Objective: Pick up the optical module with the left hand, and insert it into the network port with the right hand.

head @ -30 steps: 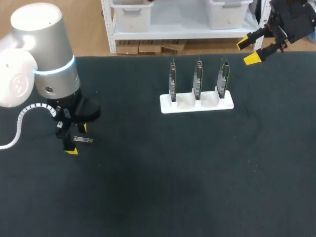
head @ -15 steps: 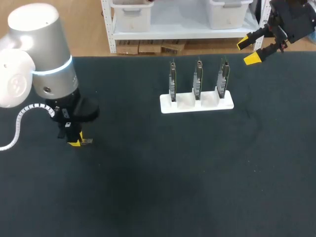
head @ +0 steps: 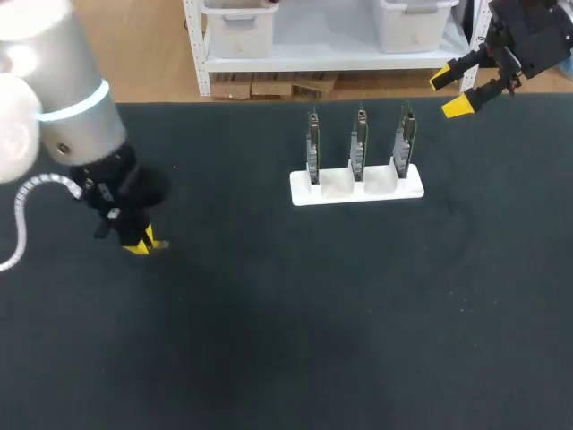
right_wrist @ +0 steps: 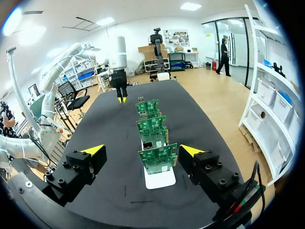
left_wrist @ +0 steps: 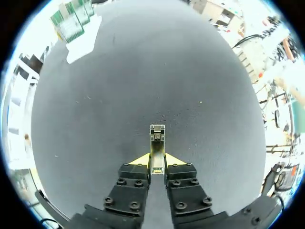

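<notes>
on the left side of the table (head: 269, 340), the left gripper (head: 139, 244) is pinched on the module (left_wrist: 157, 136), a thin metal stick poking out ahead of its yellow tips, low over the dark cloth; whether it is clear of the surface i cannot tell. at the back right, the right gripper (head: 452, 92) hangs with fingers spread wide, facing the white rack (head: 356, 190) of three upright boards (head: 360, 143). the pick-up step looks to be in hand; next the module needs lifting and carrying toward the middle, where the right gripper can take it and line it up with a port.
</notes>
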Controlling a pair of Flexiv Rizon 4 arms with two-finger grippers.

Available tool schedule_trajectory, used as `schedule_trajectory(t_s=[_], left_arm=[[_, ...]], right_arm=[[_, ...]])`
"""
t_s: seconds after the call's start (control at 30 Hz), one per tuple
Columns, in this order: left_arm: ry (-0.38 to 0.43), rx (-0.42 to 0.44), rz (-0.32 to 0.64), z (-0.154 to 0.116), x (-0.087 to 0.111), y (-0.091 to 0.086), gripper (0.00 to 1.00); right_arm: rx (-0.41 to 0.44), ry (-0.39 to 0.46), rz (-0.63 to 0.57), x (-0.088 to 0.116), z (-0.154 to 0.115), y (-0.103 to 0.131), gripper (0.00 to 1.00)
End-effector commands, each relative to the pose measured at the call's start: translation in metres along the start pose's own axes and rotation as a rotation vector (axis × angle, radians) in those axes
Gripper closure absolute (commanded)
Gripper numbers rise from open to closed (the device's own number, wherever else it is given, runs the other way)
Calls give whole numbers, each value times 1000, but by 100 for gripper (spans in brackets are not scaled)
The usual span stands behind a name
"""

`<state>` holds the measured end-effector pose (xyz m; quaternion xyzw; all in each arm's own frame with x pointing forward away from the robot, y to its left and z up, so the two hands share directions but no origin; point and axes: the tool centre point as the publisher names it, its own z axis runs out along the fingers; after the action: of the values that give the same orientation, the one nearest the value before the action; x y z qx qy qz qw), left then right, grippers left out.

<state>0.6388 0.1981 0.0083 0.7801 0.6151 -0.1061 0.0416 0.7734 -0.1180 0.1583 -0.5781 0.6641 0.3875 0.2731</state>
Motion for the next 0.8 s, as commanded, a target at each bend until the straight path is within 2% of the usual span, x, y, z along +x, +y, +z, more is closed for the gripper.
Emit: schedule_trajectory(t_s=[0.03, 0.17, 0.3, 0.4, 0.8], left_arm=[[-249, -68, 118, -34, 10, -10, 100], [-325, -102, 178, -65, 5, -5, 100], [-315, -106, 183, -84, -5, -3, 100], [-285, -82, 158, -86, -11, -6, 100], [-285, -82, 158, -86, -11, -6, 100]], right_arm=[[4, 0, 0, 0, 0, 2, 0], [4, 0, 0, 0, 0, 2, 0], [4, 0, 0, 0, 0, 2, 0], [4, 0, 0, 0, 0, 2, 0], [4, 0, 0, 0, 0, 2, 0]])
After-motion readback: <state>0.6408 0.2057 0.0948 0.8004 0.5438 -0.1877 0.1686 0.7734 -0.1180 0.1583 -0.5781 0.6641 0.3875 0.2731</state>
